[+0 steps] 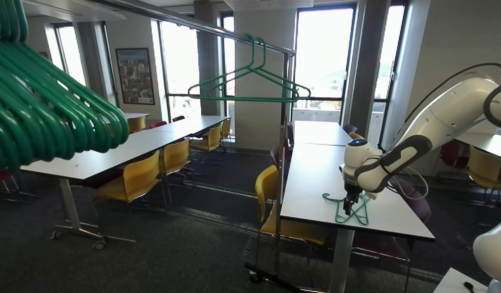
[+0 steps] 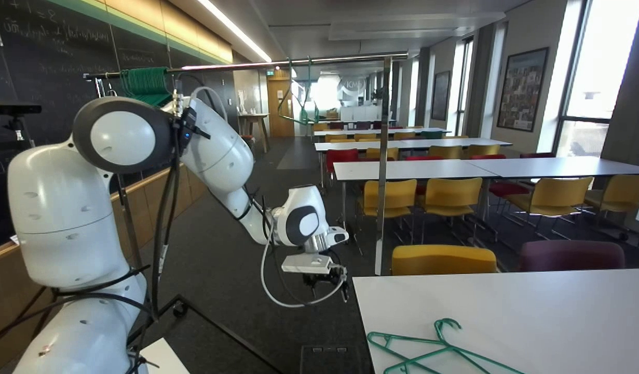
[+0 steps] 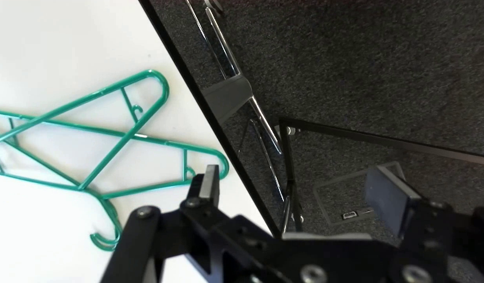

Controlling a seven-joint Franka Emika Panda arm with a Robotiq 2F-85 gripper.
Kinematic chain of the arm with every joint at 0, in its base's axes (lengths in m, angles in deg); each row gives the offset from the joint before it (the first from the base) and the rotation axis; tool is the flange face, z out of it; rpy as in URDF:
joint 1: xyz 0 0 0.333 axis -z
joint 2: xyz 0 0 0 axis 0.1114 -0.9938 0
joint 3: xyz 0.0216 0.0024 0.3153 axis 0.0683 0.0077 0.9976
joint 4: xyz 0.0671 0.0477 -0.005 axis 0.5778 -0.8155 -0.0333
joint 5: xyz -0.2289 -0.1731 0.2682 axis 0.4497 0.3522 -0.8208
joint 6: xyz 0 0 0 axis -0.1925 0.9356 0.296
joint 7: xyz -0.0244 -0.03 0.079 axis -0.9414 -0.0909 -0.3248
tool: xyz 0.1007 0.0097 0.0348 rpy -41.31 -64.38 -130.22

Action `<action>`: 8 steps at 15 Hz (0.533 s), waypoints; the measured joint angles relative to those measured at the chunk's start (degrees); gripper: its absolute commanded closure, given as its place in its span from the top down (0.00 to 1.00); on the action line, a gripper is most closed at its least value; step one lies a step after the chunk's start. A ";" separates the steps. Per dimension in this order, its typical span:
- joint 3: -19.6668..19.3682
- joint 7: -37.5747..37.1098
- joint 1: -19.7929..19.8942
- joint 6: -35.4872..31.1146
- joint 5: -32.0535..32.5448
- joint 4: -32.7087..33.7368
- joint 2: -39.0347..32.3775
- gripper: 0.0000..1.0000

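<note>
My gripper (image 3: 299, 192) is open with nothing between its fingers. In the wrist view its left finger overlaps the table edge and a hanger's rounded end, and its right finger is over the dark floor. Two green hangers (image 3: 108, 159) lie crossed on the white table (image 3: 49, 47), hooks close together. They also show in both exterior views (image 1: 332, 199) (image 2: 449, 345). In an exterior view the gripper (image 2: 332, 285) hangs just off the table's near corner, above table height and apart from the hangers. The gripper (image 1: 348, 204) partly covers them in an exterior view.
A metal clothes rail (image 1: 217, 31) carries two spaced green hangers (image 1: 250, 98) near its end and a tight bunch of green hangers (image 1: 51, 101) farther along. Its upright post (image 2: 383, 166) stands beside the table. A yellow chair (image 2: 444, 259) and purple chair (image 2: 571, 256) stand at the table.
</note>
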 measured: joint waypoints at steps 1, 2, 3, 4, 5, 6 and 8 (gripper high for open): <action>-3.87 3.41 -4.26 0.67 -3.68 -0.18 2.20 1.00; -7.37 7.01 -8.20 1.29 -7.42 -0.34 3.81 1.00; -10.61 11.15 -11.94 1.39 -12.05 -0.58 4.88 1.00; -13.35 15.30 -15.19 1.39 -16.70 -0.80 5.55 1.00; -15.90 19.61 -18.15 1.39 -21.44 -1.01 6.00 1.00; -18.03 23.68 -20.58 2.05 -25.58 -1.13 6.45 1.00; -21.58 28.77 -23.90 5.25 -29.27 -1.11 7.66 1.00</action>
